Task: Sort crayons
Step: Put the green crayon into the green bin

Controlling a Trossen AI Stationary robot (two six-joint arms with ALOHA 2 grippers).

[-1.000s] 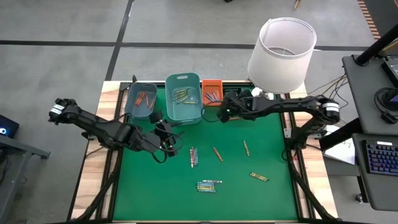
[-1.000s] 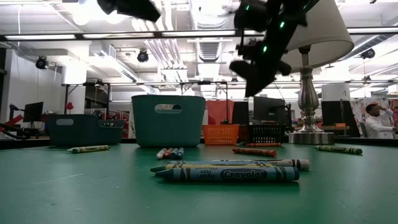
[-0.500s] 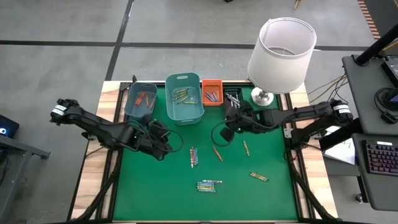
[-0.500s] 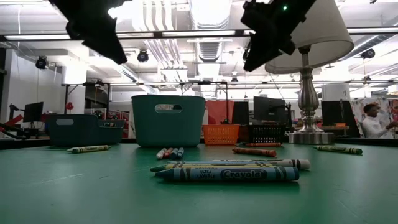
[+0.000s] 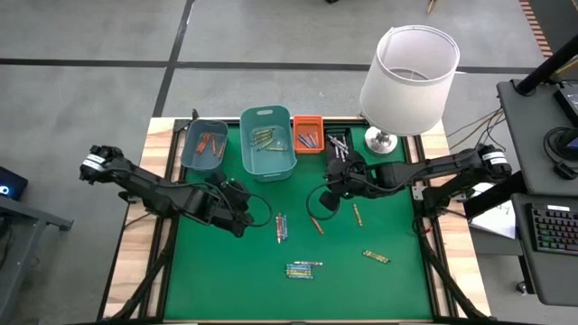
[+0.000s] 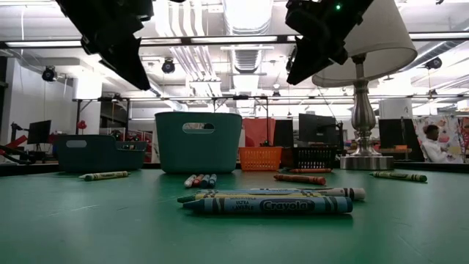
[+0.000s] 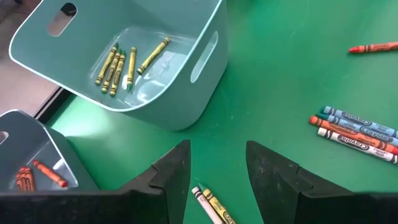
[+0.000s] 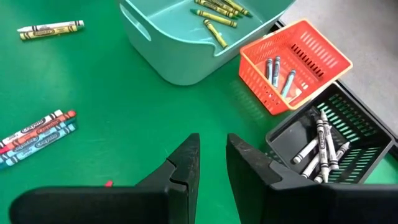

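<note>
Loose crayons [image 5: 302, 269] lie on the table [image 5: 208, 280] before four bins [image 5: 267, 143].

The table top [image 5: 226, 271] is matt green felt-like cloth edged in pale wood. The crayons [image 6: 267, 205] wear printed paper wrappers. The teal bin [image 7: 180, 93] is smooth, faintly glossy plastic; the lamp base [image 6: 364, 158] is shiny metal.

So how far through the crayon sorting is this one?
Partly done: yellow-green crayons lie in the large teal bin, orange-red ones in the smaller bin, blue in the orange basket, grey-white in the black basket. Both the left gripper and right gripper hold nothing. Several loose crayons remain on the mat.
</note>
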